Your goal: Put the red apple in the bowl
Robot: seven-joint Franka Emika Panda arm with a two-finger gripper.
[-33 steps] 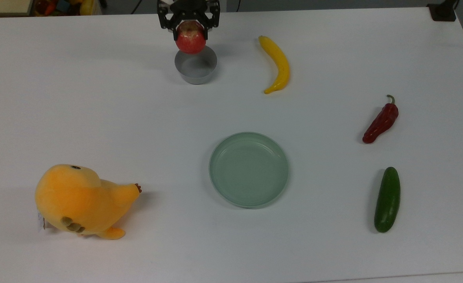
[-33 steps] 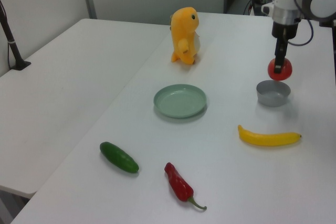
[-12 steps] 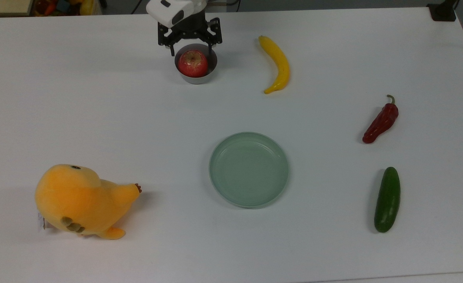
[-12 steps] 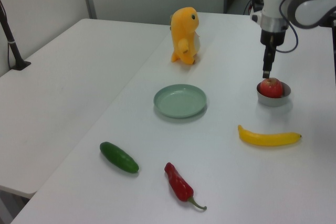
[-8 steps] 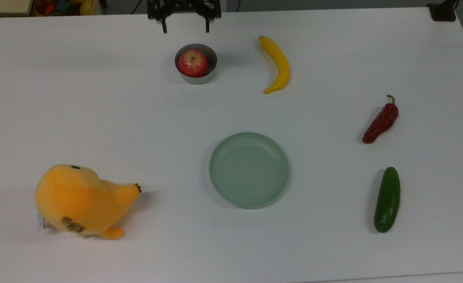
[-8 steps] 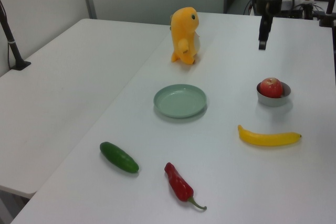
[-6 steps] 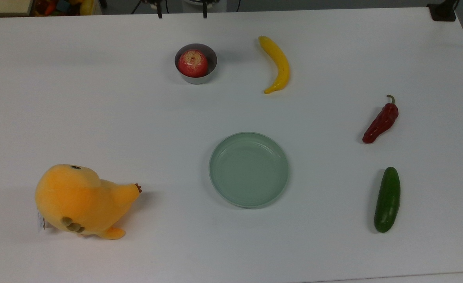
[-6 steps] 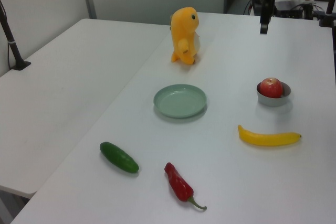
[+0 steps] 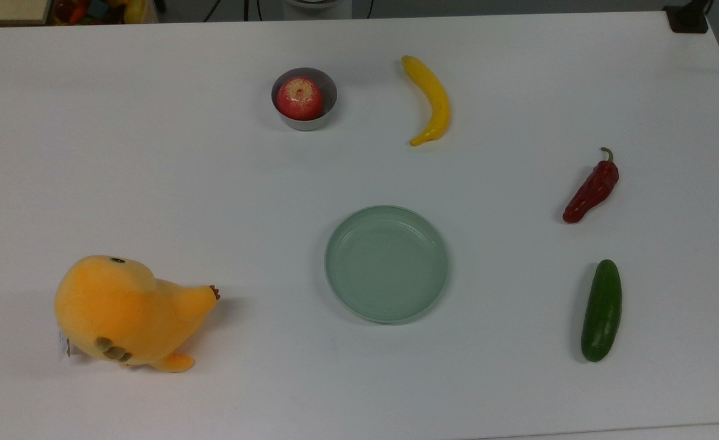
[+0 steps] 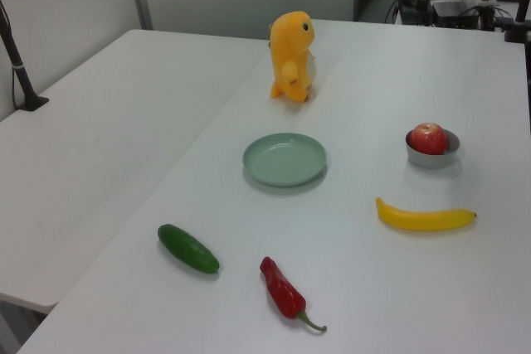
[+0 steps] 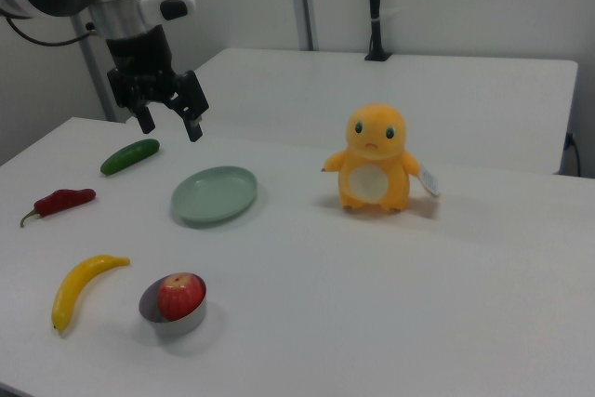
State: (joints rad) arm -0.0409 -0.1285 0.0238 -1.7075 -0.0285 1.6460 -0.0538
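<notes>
From the top view's left I see the orange plush toy (image 9: 128,313) near the tabletop's (image 9: 151,153) near-left corner. Toward the far edge, the round red apple (image 9: 299,98) sits inside the small grey straight-walled bowl (image 9: 327,104), stem dimple up. I judge it firm, smooth and a bit slippery; I'd grip across its widest part. In the right view my black two-finger gripper (image 11: 168,117) hangs high above the table, jaws spread and empty.
</notes>
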